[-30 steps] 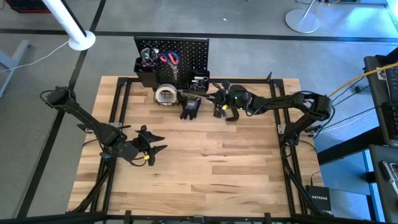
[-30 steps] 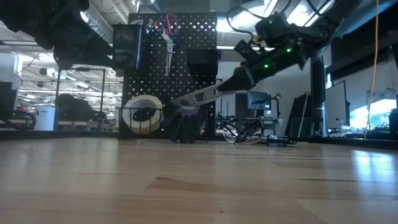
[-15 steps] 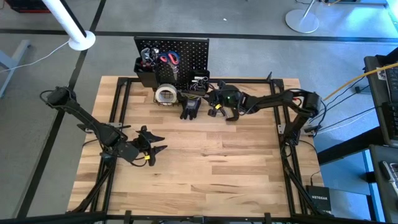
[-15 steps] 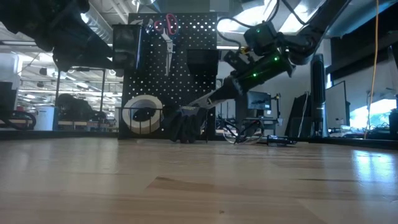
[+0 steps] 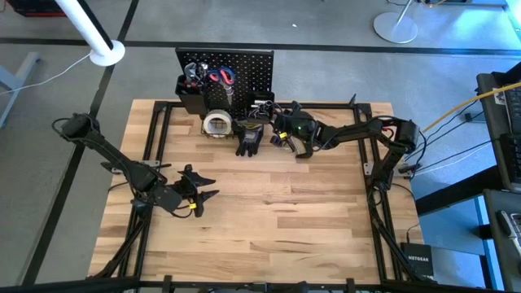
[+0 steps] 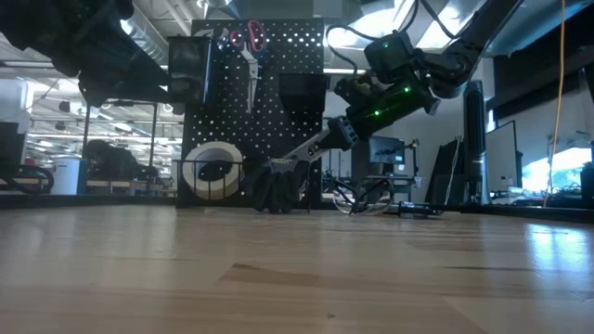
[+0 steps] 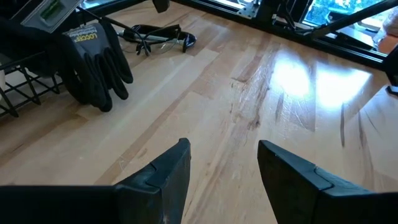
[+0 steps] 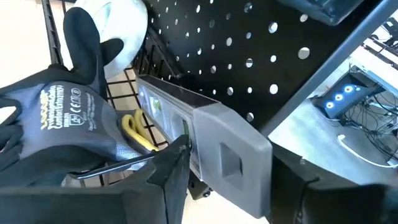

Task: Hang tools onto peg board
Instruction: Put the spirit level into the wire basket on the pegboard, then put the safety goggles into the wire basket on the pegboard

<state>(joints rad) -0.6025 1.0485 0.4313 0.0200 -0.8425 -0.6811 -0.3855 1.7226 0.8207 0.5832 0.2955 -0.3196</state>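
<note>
The black peg board stands upright at the table's far edge, with red-handled scissors hanging on it. A wire basket sits at its foot, next to the pale tape roll. Black gloves drape over the basket's front. The silver level bar slants up out of the basket, low end among the gloves. My right gripper is open, its fingers standing on either side of the bar's grey end cap. My left gripper waits open over the near left of the table. My right gripper comes nearly level from the table's right, its fingers flanking the level bar's high end cap, along the bar. A dark gap shows beside the other finger. Whether any finger still touches the cap, I cannot tell.
Black bins hang on the peg board's left and right sides. Safety glasses lie on the wood to the right of the gloves. A yellow-handled tool lies in the basket. Bare wood fills the middle and near table.
My right gripper has gone toward the peg board and down a little, tipping as it went. The level bar's high end has come down with it, and its low end has slid deeper in behind the gloves at the basket.
</note>
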